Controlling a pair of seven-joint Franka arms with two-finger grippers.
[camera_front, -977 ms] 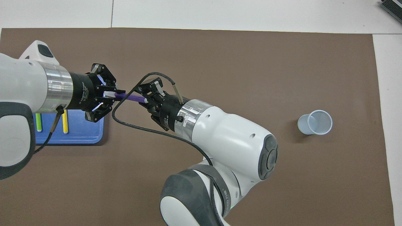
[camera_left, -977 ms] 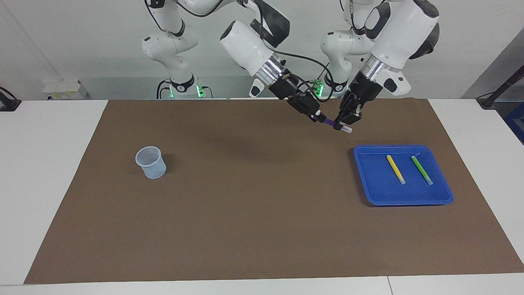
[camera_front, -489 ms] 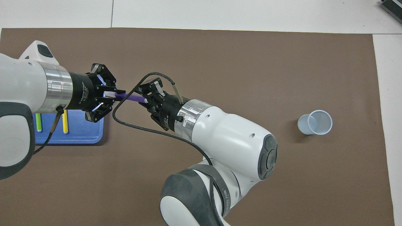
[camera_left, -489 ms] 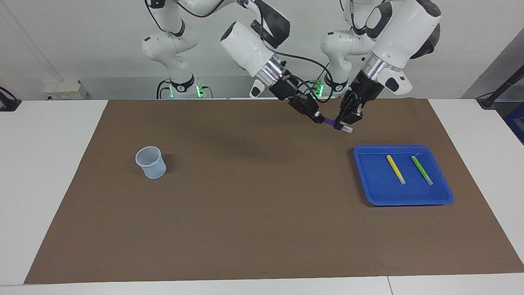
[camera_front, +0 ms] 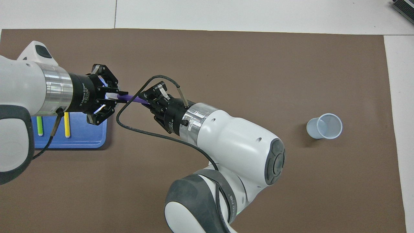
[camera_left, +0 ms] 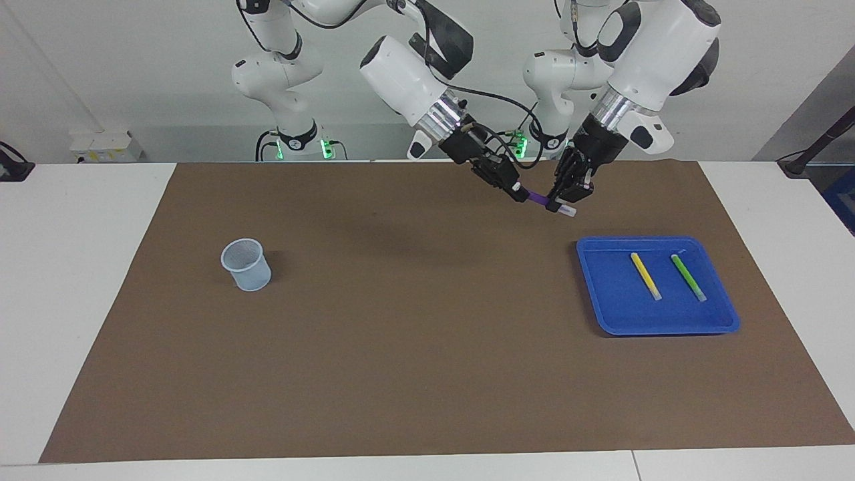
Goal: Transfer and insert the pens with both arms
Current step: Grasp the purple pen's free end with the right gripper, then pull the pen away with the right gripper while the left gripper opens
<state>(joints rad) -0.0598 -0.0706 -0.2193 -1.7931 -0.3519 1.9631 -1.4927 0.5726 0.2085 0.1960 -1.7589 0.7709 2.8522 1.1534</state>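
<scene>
In the air over the mat, our left gripper (camera_front: 108,98) clamps the whitish cap end of the purple pen (camera_front: 131,98) while our right gripper (camera_front: 149,99) closes on its other end. We should release one side only once the other holds firmly. The fingertip contact is hard to make out.

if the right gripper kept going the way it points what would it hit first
Probably the left gripper: the right gripper points along the purple pen both are on, up in the air, toward the left arm's end.
</scene>
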